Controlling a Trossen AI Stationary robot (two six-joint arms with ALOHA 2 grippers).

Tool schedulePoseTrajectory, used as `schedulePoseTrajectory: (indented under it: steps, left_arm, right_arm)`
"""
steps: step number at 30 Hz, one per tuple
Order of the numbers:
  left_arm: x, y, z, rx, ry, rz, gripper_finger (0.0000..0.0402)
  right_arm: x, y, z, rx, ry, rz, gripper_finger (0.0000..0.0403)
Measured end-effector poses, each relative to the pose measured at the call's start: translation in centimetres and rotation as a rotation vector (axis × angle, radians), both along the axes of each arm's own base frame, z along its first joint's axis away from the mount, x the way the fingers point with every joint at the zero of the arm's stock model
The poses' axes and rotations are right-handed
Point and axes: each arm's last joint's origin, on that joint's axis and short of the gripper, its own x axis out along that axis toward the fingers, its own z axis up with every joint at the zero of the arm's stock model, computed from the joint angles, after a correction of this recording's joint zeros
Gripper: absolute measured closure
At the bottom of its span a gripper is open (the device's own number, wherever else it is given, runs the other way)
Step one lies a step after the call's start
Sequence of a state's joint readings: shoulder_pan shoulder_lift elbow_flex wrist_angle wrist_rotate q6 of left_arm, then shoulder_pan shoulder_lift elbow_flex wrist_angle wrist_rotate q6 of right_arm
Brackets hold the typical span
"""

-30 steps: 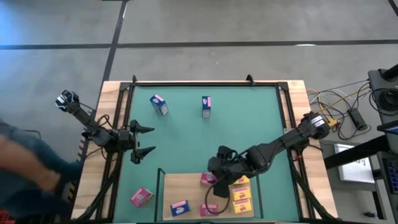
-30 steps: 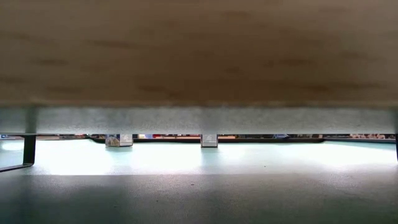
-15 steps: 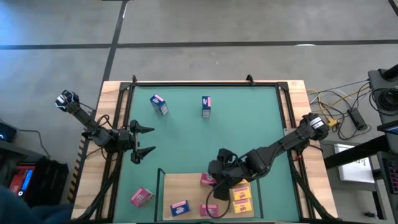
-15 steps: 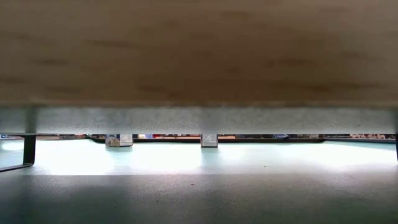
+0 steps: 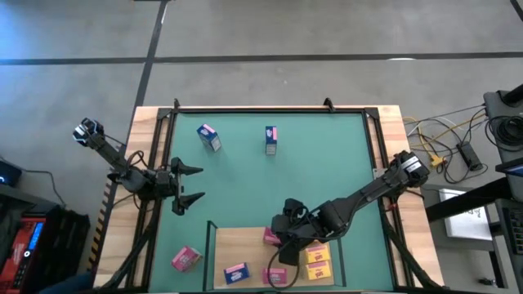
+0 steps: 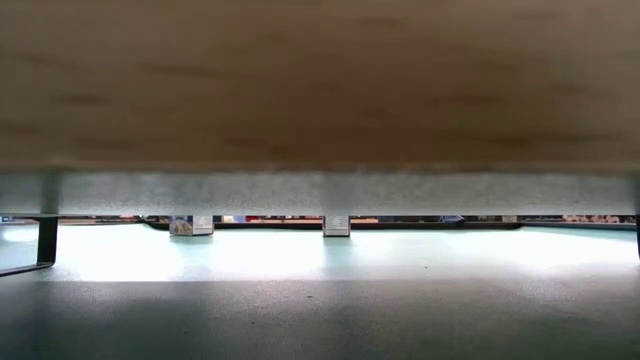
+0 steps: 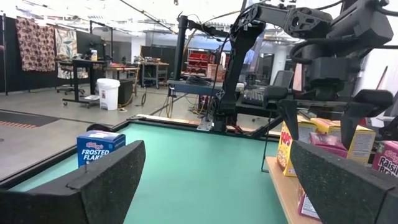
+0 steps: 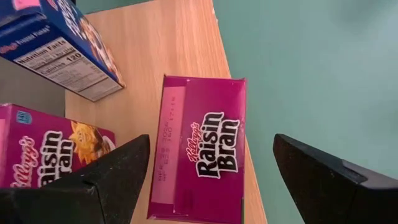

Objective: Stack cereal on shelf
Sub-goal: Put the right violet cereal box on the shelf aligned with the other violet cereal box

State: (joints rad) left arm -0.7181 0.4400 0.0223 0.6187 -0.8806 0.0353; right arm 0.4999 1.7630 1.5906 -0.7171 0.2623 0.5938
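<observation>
Mat (image 5: pixel 270 184) green (workshop behind) | left fingers (image 5: pixel 189 184) apart | right fingers (image 8: pixel 112 171) apart, empty

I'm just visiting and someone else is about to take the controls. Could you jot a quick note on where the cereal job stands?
Left gripper: open, empty, waiting at the mat's left edge.
Right gripper: open, empty, over the shelf, above an upright pink box.
On the shelf: yellow boxes at its right end, a blue box, two pink boxes.
Off the shelf: two blue boxes at the far side of the mat, a pink box left of the shelf.
Left to do: bring those three over and tidy the stacks.
</observation>
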Motion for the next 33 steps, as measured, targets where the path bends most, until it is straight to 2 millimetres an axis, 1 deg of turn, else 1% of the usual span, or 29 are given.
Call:
schedulePoseTrajectory:
  steps: [24,27,33]
  left_arm:
    - [0.04,-0.04,-0.05,0.004,0.004,0.000,0.0018]
    - [0.04,-0.04,-0.05,0.004,0.004,0.000,0.0018]
    - [0.04,-0.04,-0.05,0.004,0.004,0.000,0.0018]
  right_arm:
    - [0.13,0.07,-0.19,0.009,0.002,-0.013,0.0078]
    - [0.15,0.06,-0.18,0.004,-0.002,-0.017,0.0098]
    - [0.25,0.11,-0.10,0.008,-0.015,-0.014,0.0171]
